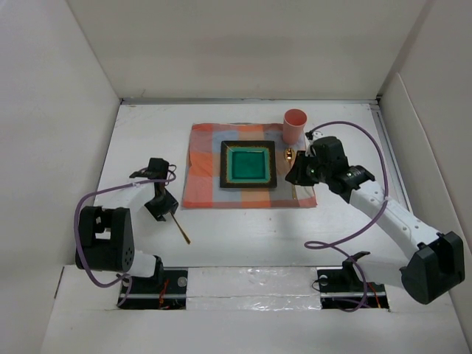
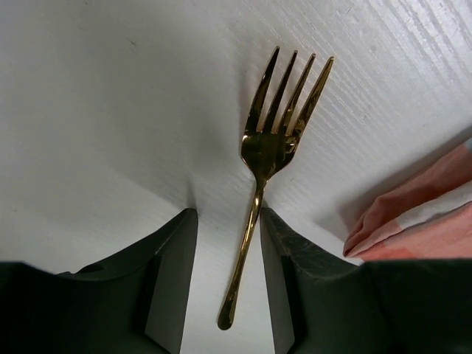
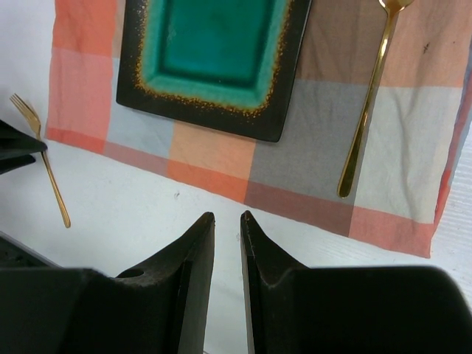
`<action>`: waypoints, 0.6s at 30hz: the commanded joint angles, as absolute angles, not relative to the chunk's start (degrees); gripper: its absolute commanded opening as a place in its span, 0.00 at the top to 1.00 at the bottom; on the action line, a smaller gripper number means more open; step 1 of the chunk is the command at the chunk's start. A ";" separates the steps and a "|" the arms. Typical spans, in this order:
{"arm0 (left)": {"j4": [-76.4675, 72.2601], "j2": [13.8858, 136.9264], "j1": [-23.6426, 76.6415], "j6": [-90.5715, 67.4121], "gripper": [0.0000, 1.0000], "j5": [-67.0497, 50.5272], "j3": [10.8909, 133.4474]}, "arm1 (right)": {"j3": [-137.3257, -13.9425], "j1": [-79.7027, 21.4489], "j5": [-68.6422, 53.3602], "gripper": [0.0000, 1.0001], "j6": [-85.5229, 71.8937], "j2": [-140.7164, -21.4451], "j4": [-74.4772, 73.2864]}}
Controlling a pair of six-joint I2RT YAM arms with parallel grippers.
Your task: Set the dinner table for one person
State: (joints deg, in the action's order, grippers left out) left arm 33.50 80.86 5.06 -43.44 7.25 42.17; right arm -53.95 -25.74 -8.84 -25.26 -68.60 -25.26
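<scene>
Large white matte dinner table (image 1: 251, 232) spans whole workspace, beneath orange-and-grey checked cloth (image 1: 203, 173), square green-glazed dark-rimmed plate (image 1: 249, 165) and pink cup (image 1: 294, 125). Thin gold metal fork (image 2: 269, 144) lies flat on bare table, just left of cloth. Left gripper (image 2: 227, 220) half-wide, jaws straddling fork handle, not clamped. Right gripper (image 3: 227, 218) narrow, empty, near gold spoon (image 3: 365, 110) on cloth. Fork likely light, stiff, slippery. Pinch mid-handle, fingertips low against table.

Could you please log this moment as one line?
left tool open astride fork on dinner table | right tool open, empty | plate, spoon on cloth | cup at cloth corner
</scene>
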 commanded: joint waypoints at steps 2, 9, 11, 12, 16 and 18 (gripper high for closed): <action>34.98 84.11 5.10 -42.10 0.71 6.68 43.42 | -58.89 -26.37 -8.70 0.73 -24.26 -69.87 -23.12; 35.16 89.11 11.51 -43.85 0.90 9.58 43.59 | -60.55 -25.32 -8.79 0.73 -24.52 -70.05 -22.32; 35.77 89.47 12.13 -44.21 1.00 10.02 44.12 | -60.64 -25.31 -8.96 0.73 -24.52 -69.61 -22.41; 35.95 88.69 12.13 -44.12 1.00 10.37 44.21 | -60.56 -24.70 -8.96 0.73 -24.61 -69.44 -22.67; 38.14 82.37 12.13 -42.11 1.00 11.51 46.57 | -59.86 -24.18 -9.23 0.73 -24.61 -68.29 -22.76; 40.59 78.67 12.13 -39.99 1.00 12.21 49.21 | -59.68 -24.17 -9.49 0.73 -24.87 -68.29 -22.68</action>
